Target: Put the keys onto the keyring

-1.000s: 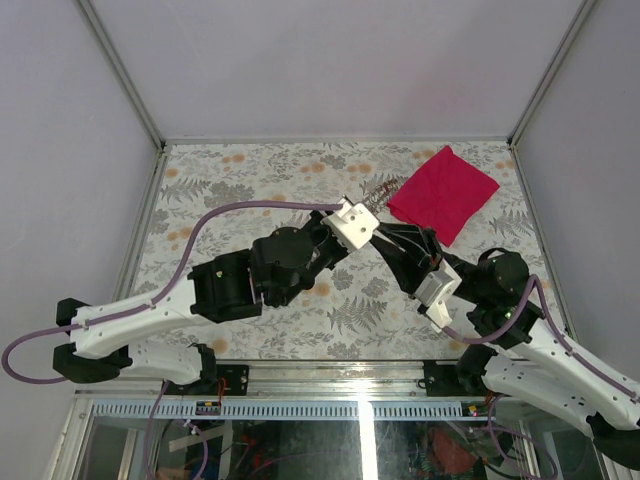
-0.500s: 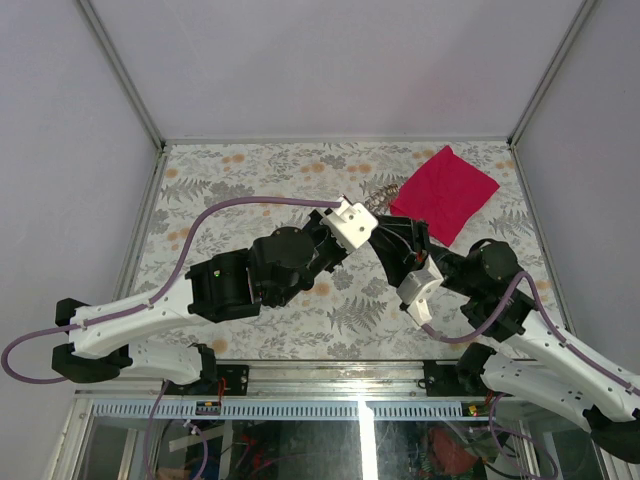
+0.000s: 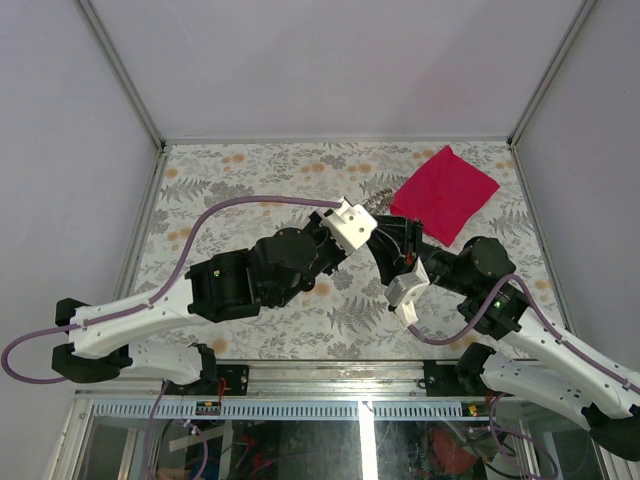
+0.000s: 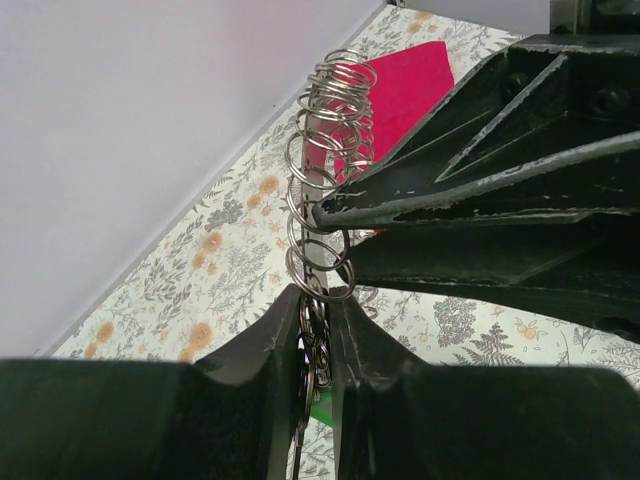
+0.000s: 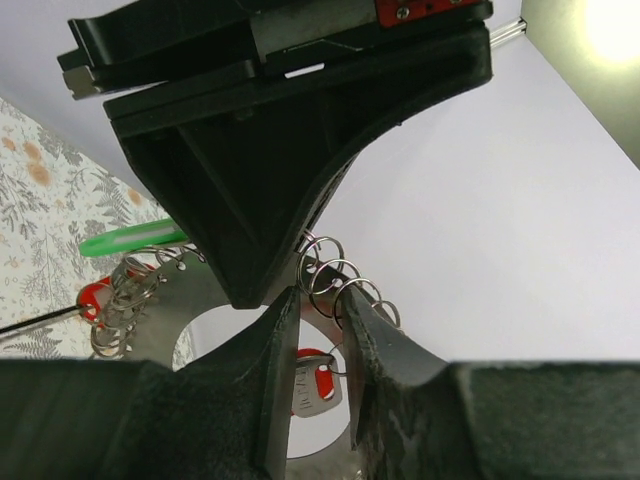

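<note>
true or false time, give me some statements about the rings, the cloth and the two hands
1. The left hand is shut on the ring chain. True.
2. The red cloth lies at the near left corner of the table. False: far right corner.
3. The right hand is close beside the left hand. True.
4. The green tag lies on the red cloth. False: it is up by the hands, with the rings.
5. A red key shows between the right hand's fingers. True.

Right arm [image 3: 478, 262] has swung toward 9 o'clock, closer to left arm [image 3: 285, 265]. Right gripper [image 3: 388, 222], formerly aimed at 10 o'clock, now aims near 11.
</note>
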{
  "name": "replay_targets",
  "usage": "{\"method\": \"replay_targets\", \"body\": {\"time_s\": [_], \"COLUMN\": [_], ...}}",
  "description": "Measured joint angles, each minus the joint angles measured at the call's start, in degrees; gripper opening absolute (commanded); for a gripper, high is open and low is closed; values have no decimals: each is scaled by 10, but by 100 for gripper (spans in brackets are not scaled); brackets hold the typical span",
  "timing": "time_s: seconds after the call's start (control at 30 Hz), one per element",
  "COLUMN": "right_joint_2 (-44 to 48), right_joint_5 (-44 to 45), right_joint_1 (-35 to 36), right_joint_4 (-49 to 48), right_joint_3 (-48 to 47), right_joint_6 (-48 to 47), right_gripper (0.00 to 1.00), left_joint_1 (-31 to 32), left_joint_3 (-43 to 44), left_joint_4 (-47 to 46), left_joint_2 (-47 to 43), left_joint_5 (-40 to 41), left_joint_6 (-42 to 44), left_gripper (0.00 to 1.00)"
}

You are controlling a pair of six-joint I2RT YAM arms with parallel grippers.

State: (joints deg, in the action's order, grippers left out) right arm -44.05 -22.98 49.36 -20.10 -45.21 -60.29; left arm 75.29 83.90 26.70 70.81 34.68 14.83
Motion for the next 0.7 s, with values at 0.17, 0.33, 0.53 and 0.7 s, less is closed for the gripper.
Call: {"method": "replay_targets", "body": {"time_s": [0.17,0.33,0.53,0.7], "right_joint_2": [-4,-3,4,10], "right_joint_5": [10,15,24,29], "right_joint_1": [0,0,0,0], "right_joint_4": [-1,-10,-12,-14], "right_joint_3": [0,0,0,0], "right_joint_6": [-8,-6,27,75], "right_gripper": [15,8,0,0], "left_joint_1": [0,0,0,0], "left_joint_3": [0,0,0,0], "left_joint_4": [5,6,6,5], "left_joint_2": [0,0,0,0], "left_joint_5": [0,-1,-4,-6], "left_joint_6": [-2,-3,-8,-11], "left_gripper": [0,0,0,0]}}
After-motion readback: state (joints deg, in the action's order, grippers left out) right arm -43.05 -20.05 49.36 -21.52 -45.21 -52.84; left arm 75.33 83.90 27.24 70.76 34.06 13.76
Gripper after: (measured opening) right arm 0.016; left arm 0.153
